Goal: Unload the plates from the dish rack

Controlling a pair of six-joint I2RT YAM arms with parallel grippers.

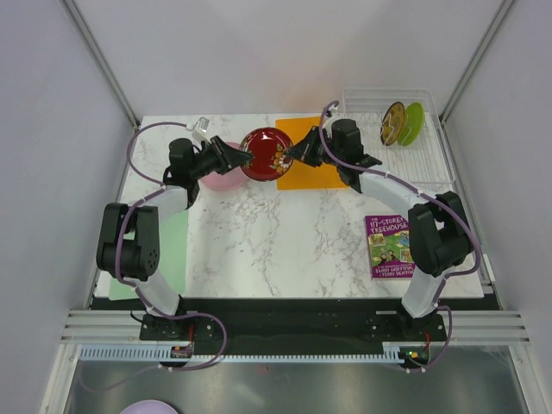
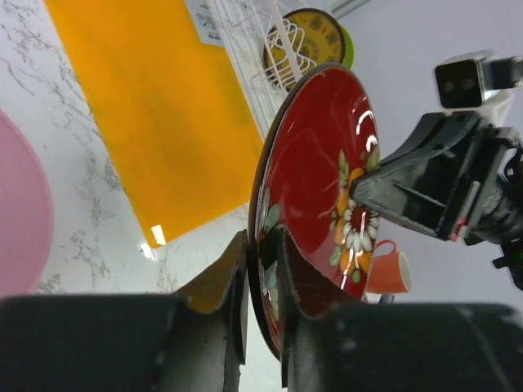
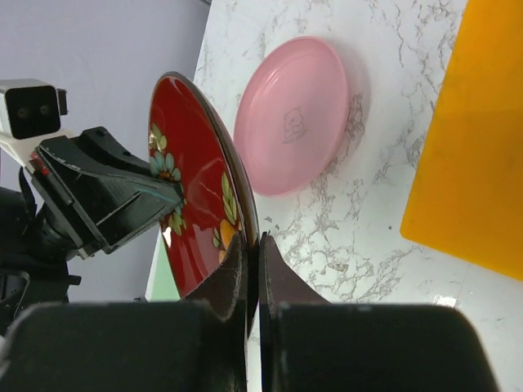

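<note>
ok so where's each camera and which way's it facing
Top external: above, behind the bases, looking down on the table; both arms show.
Left wrist: on the left arm, facing the dish rack past left gripper.
Right wrist: on the right arm, facing the pink plate past right gripper.
All share the red plate, clamped by both grippers.

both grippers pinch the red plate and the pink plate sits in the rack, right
No: the pink plate lies flat on the table, as the right wrist view shows. The left gripper and right gripper do pinch the red plate.
</note>
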